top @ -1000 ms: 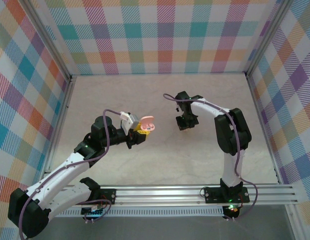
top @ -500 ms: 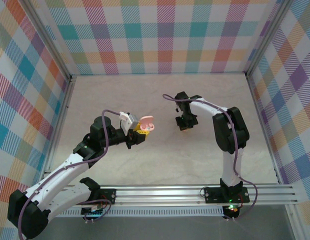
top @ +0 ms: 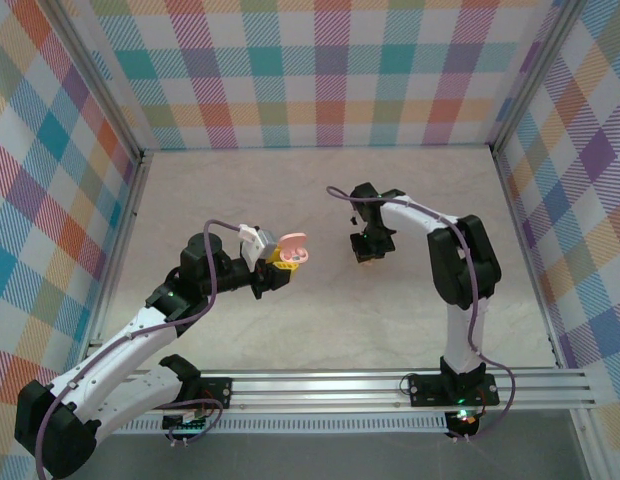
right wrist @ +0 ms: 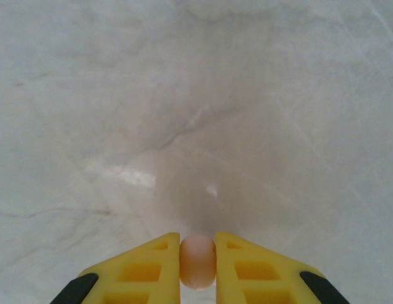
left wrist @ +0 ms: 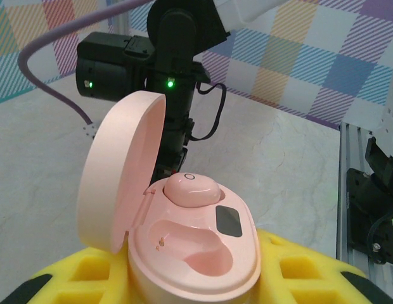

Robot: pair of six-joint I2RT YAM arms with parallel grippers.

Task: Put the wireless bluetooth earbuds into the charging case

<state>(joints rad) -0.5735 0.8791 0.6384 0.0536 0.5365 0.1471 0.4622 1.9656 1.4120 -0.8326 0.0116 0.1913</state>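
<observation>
The left gripper clamps the pink charging case between yellow pads. The case's lower shell is cut off at the bottom edge of the left wrist view. The case is a smooth, glossy oval, with its lid hinged up on the left. One pink earbud sits in the case's far socket, and the near socket is bare. Right of the case, apart from it, the right gripper pinches a second pink earbud — small, rounded — over the pale marbled table. Whether this earbud touches the table, I cannot tell.
</observation>
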